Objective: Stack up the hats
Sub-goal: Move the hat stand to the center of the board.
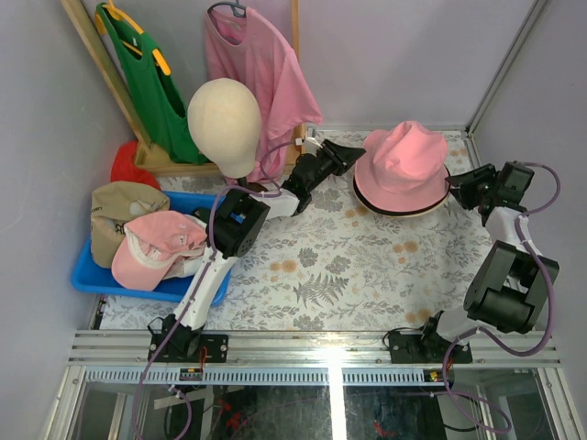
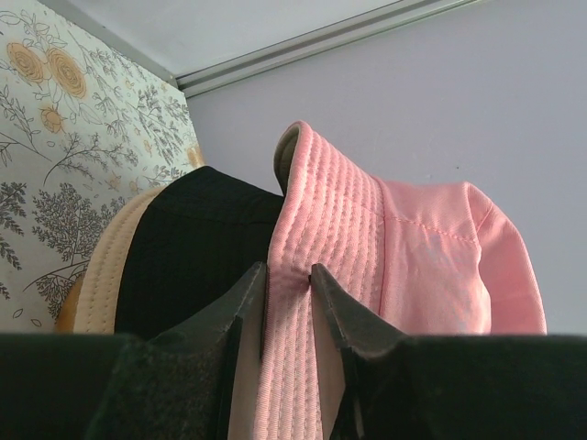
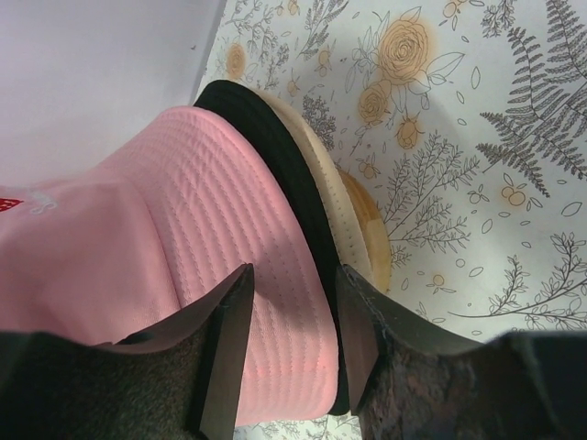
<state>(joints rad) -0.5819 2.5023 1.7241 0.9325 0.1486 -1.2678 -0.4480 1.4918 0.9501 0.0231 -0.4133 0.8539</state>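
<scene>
"Pink cloth sits between the fingers of the left claw (image 1: 353, 158). What is it?"
"It is the brim of the pink bucket hat (image 1: 408, 160). The left claw pinches it tight."
"And the right claw (image 1: 456, 190)?"
"It grips the same brim on the other side. The hat sits between the two claws."
"What is under the hat?"
"A dark hat (image 2: 183, 247) and a tan rim (image 3: 353, 229), just below both claws, on the table (image 1: 321, 266). I cannot tell if they are one hat."
"Where are the other hats?"
"The pink cap (image 1: 156, 247) and the tan cap (image 1: 119, 206) lie in a blue bin (image 1: 92, 275), well apart from the left claw, back by its arm's base"
</scene>
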